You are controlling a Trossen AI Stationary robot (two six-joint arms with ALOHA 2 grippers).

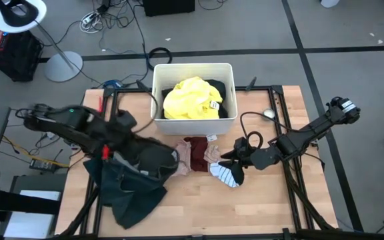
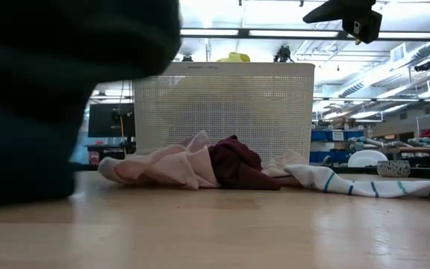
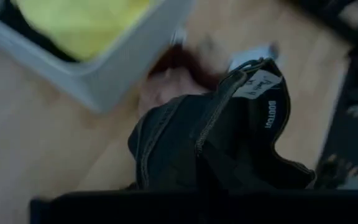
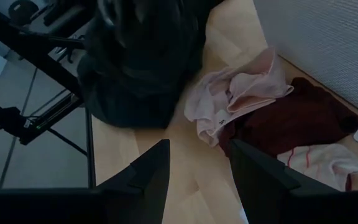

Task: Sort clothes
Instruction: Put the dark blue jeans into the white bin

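Item, sorting: my left tool is pinching the dark green garment at frame lower left, needing lifting binward; my right tool is hovering spread.

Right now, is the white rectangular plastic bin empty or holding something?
Holding clothes. The white rectangular plastic bin has a crumpled bright yellow garment filling most of it, with dark fabric beside it.

A large dark green garment hangs from my left tool over the counter's left. Crumpled pink, maroon and white striped pieces sit mid-counter. A yellow piece fills the bin.
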